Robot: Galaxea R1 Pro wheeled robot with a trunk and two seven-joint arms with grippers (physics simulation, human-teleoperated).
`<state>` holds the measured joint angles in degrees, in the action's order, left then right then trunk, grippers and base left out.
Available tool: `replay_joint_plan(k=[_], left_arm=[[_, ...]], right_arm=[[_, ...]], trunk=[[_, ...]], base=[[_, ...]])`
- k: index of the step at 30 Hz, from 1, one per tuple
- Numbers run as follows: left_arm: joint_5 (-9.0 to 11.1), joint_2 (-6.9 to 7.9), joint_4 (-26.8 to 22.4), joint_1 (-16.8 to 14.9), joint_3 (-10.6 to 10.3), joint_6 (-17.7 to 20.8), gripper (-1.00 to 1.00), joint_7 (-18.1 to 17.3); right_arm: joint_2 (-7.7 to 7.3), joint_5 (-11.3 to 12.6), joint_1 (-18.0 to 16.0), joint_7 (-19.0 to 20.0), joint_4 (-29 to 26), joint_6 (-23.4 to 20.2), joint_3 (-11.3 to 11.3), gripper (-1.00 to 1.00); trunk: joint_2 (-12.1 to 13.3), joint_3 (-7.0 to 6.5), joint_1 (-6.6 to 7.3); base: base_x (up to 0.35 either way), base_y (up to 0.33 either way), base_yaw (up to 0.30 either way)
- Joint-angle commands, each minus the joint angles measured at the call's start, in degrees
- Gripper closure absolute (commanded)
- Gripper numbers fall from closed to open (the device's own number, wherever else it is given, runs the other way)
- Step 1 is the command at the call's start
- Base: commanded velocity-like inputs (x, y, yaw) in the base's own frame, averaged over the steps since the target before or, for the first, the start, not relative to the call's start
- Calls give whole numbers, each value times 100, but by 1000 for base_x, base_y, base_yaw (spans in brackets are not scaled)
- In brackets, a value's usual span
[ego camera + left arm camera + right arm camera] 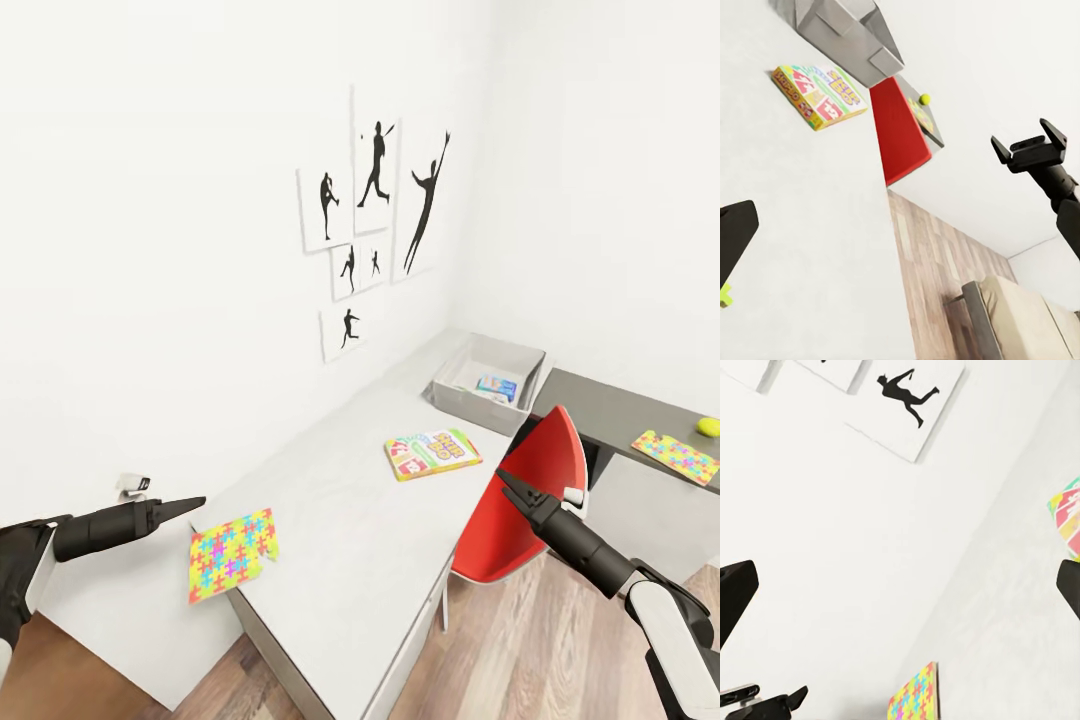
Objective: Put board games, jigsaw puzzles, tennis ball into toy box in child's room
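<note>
While both arms hang short of table (350, 540): left gripper (190, 503) apart, empty, just beside near jigsaw puzzle (232, 553) at table's near corner, left arm closer. Right gripper (505, 482) apart, empty. Beyond: board game (432, 453), then toy box (490, 384) at table's far end.

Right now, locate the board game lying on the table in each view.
Head view: board game at picture centre on the table, near the toy box.
Left wrist view: upper left.
Right wrist view: at the right edge.
Shared landmark: the colourful jigsaw puzzle.
</note>
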<state>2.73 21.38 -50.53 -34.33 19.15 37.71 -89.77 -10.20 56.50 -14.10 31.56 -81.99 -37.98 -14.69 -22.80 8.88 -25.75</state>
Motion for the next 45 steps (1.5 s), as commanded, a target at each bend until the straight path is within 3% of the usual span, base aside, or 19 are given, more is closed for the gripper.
replay_joint_plan(k=[1,11,17,24,27,32,41,45], left_arm=[[-4,0,1,-6,1,61,-100,-23],[-7,-1,4,-4,9,95,-100,-23],[-9,4,4,-4,24,216,-100,-23],[-30,58,7,-1,33,1043,-100,-23],[-98,118,17,9,25,1202,-100,-23],[-317,145,198,21,28,1275,-100,-23],[-360,144,268,22,39,1321,-100,-23],[-365,134,271,22,41,1337,-100,-23]], right_arm=[[1,27,-5,1,-1,-43,-8,-100],[1,27,-5,0,6,-43,-8,-100],[1,26,-5,0,8,-43,-11,-100],[-19,38,-5,2,15,-43,-35,-100],[-18,39,-5,0,16,-43,-40,-100],[-17,37,-5,0,17,-43,-43,-100],[-17,39,-5,0,17,-43,-43,-100],[-17,37,-5,0,17,-43,-43,-100]], trunk=[[-12,12,-3],[-12,12,-3],[-253,119,-135],[-534,245,-289],[-654,299,-355],[-734,335,-399],[-734,335,-399],[-894,407,-487]], base=[[8,0,-3],[2,0,-1],[0,0,0],[0,0,0],[0,0,0],[0,0,0],[0,0,0],[-2,0,0]])
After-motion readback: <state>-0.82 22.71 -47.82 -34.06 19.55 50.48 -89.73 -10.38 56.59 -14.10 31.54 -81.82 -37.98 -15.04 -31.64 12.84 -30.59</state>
